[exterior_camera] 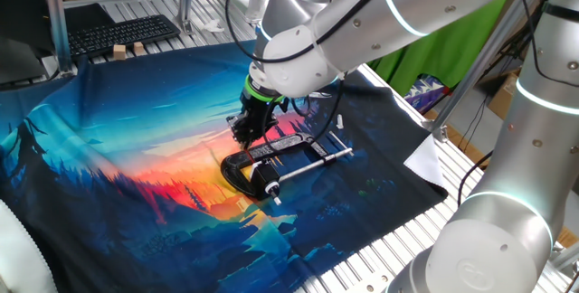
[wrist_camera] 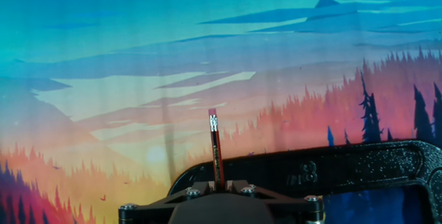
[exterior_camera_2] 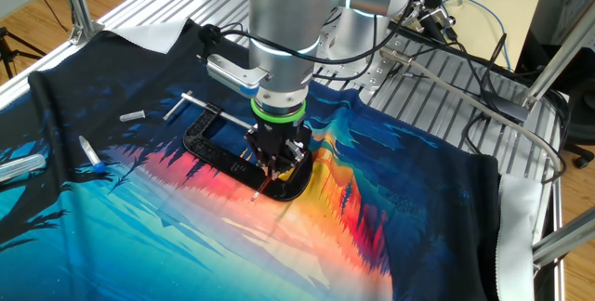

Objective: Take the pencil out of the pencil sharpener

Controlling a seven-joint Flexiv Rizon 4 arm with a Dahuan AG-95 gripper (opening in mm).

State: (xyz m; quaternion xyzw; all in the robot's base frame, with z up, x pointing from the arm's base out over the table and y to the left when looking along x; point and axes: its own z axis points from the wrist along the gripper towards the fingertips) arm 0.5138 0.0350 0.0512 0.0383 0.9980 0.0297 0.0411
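My gripper (wrist_camera: 219, 184) is shut on the pencil (wrist_camera: 215, 148), a thin dark red stick whose eraser end points away from the hand over the cloth. In the other fixed view the gripper (exterior_camera_2: 277, 173) hangs low over the curved end of the black C-clamp (exterior_camera_2: 209, 148), and the pencil (exterior_camera_2: 261, 189) juts out below the fingers toward the front left. In one fixed view the gripper (exterior_camera: 246, 132) stands just above the clamp (exterior_camera: 237, 168). I cannot make out the pencil sharpener in any view. The clamp's arc (wrist_camera: 359, 172) lies to the lower right in the hand view.
The clamp's shiny screw rod (exterior_camera: 312, 164) points to the right; it also shows in the other fixed view (exterior_camera_2: 191, 104). White markers (exterior_camera_2: 91, 155) lie on the cloth's left side. A keyboard (exterior_camera: 122, 33) and small wooden blocks (exterior_camera: 119, 51) sit at the back.
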